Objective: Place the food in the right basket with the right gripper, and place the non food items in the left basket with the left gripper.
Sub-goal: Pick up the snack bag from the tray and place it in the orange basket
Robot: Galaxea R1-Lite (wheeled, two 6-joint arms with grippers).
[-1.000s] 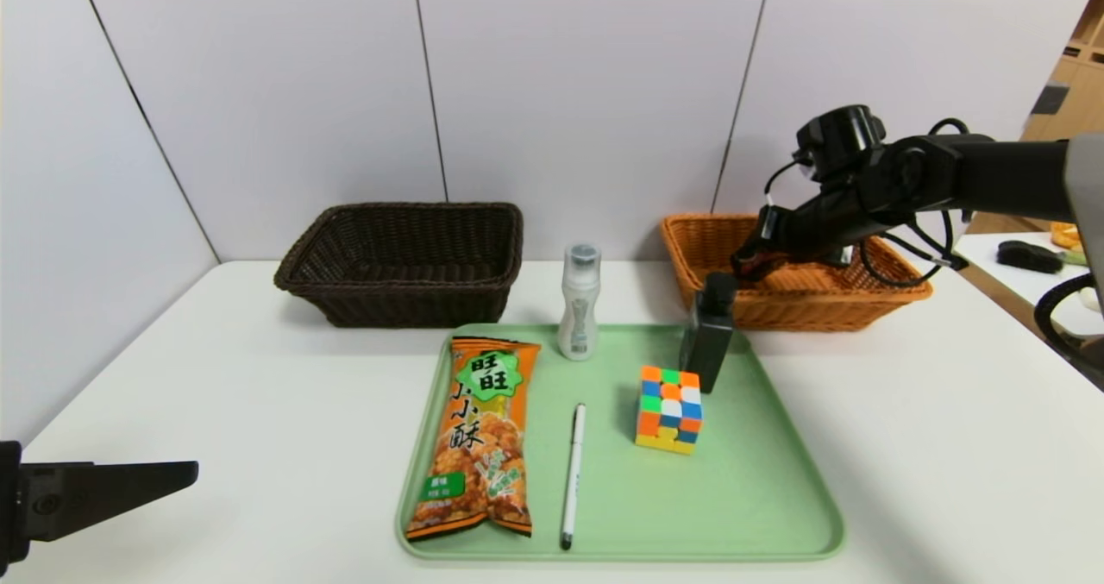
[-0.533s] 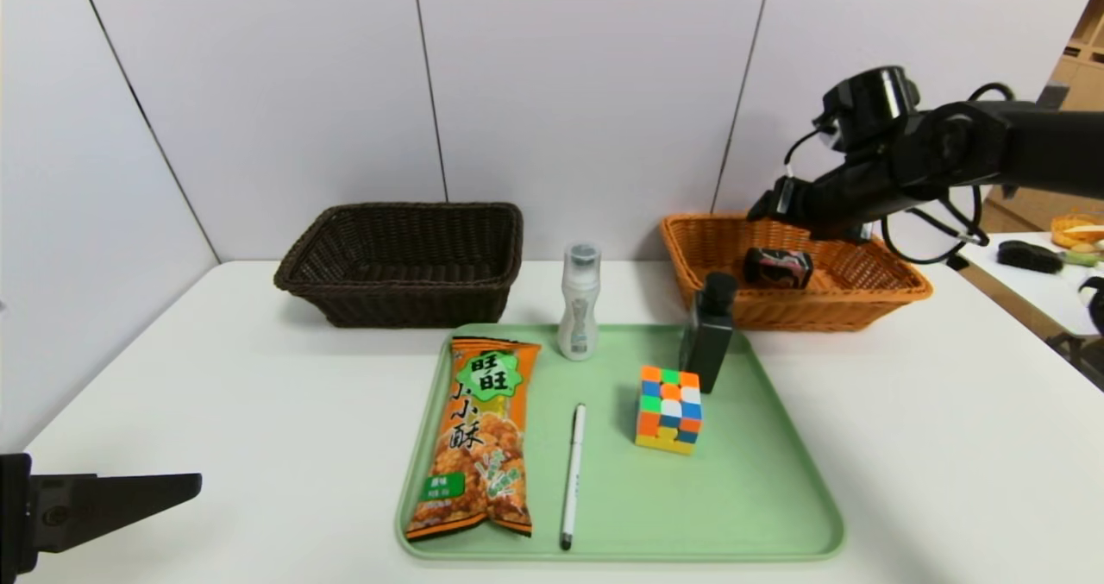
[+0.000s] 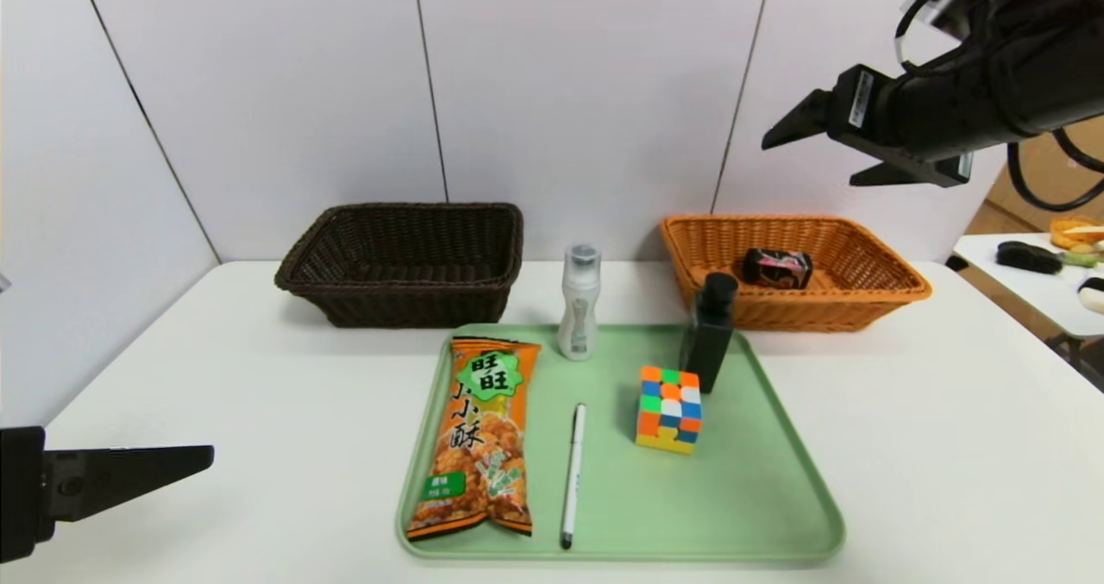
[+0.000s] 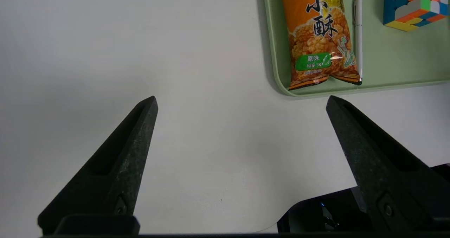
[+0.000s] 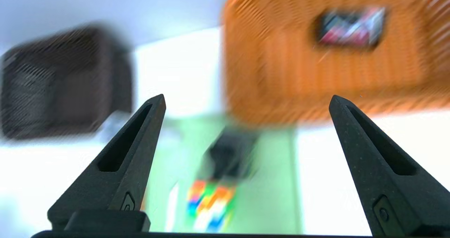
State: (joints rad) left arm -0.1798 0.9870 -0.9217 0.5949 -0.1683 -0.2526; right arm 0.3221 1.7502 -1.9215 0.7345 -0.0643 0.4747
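- Tray (image 3: 776, 515) sits mid-table, before both baskets.
- On it, left to right: snack bag (image 3: 479, 436), pen (image 3: 572, 472), cube (image 3: 669, 409).
- Right basket (image 3: 880, 295) holds what seems a small packet (image 3: 778, 267).

Change noted at the right gripper (image 3: 819, 148): one second ago it was low inside the orange basket (image 3: 897, 286), fingers closed around a small dark snack packet (image 3: 778, 267). Half a second ago it had released the packet and lifted just above the basket rim. It now stands high above the basket, well apart from it, with fingers spread wide and empty. The packet lies on the basket floor. The left gripper (image 3: 203, 459) has stayed almost still.
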